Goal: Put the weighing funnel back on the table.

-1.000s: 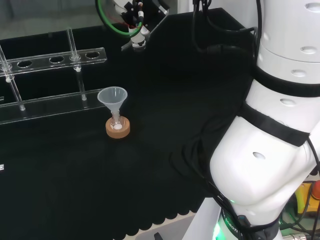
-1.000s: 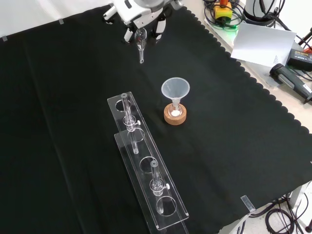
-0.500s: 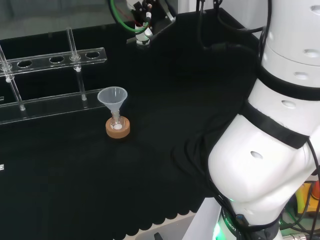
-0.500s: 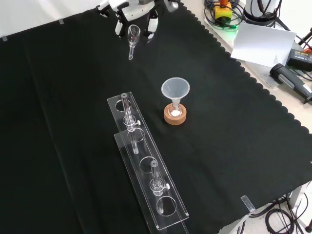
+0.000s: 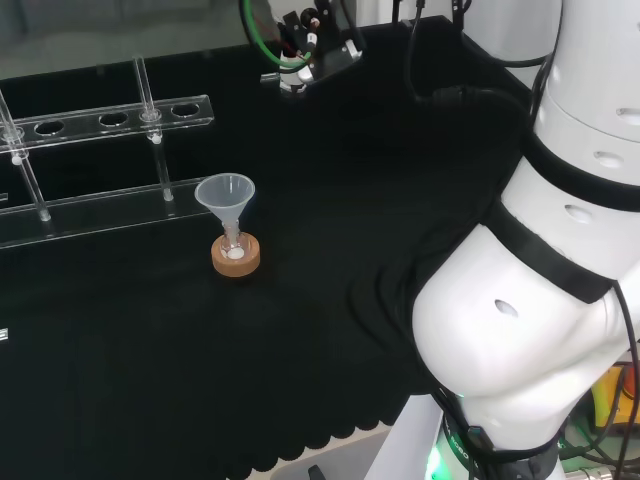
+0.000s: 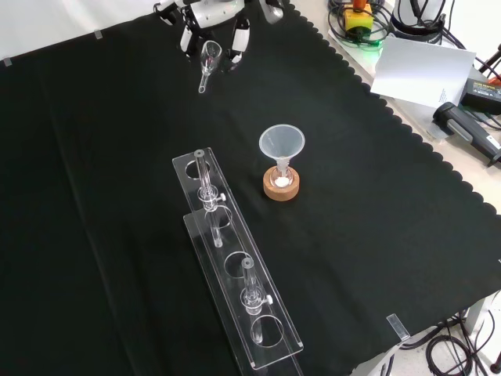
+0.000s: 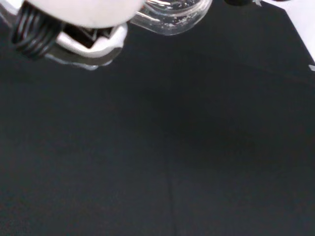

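Observation:
In the front view the black and white hand (image 6: 210, 11) is at the far edge of the black cloth, fingers (image 6: 238, 43) curled down on both sides of the weighing funnel (image 6: 207, 56). This small clear piece hangs under the hand with its bowl up and its stem slanting down to the left. I cannot tell whether its tip touches the cloth. Close to the camera in the wrist view, the clear bowl (image 7: 172, 14) sits by a white part of the hand (image 7: 78, 12). The head view has the hand (image 5: 312, 42) at the far top of the bench.
The big funnel (image 6: 282, 144) stands in a small flask on a cork ring (image 6: 281, 187) at mid cloth. A long clear tube rack (image 6: 235, 270) with glass tubes lies nearer the front camera. In the head view the arm's white links (image 5: 540, 280) stand at the right.
The hand has carried the weighing funnel left and farther off in the front view, to the right in the head view. The stem has tipped from nearly upright to slanted.

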Robot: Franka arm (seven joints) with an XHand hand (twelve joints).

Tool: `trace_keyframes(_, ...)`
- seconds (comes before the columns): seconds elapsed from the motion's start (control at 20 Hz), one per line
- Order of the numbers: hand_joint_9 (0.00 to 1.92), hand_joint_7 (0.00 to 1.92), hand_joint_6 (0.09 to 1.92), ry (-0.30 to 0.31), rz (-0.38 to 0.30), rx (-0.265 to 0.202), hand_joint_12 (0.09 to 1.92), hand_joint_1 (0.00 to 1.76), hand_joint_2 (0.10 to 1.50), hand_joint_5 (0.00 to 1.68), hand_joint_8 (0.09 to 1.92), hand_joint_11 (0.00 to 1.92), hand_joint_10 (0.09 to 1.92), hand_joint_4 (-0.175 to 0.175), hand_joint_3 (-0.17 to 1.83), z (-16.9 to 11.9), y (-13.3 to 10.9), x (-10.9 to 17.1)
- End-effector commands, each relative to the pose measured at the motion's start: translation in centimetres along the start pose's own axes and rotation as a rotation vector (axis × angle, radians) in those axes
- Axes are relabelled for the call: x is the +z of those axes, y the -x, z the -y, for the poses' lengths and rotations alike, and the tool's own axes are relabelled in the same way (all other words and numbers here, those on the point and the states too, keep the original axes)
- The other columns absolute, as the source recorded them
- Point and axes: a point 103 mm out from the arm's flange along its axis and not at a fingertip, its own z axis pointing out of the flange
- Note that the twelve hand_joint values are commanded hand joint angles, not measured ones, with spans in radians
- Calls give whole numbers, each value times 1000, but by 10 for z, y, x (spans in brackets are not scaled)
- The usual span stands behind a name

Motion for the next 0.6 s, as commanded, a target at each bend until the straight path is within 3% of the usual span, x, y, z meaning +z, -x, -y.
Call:
trace_keyframes(0.05, 1500, 1741, 756, 52, -116, 132, 1444, 1125, 539, 1282, 212, 321, 313, 175, 878, -8, 7, 36)
trace_keyframes(0.35, 1504, 1743, 757, 81, -178, 199, 1424, 1124, 543, 1280, 202, 349, 305, 175, 872, -13, 12, 59)
trace_keyframes(0.6, 1505, 1744, 757, 56, -224, 238, 1422, 1124, 543, 1280, 200, 355, 304, 175, 872, -22, 17, 77)
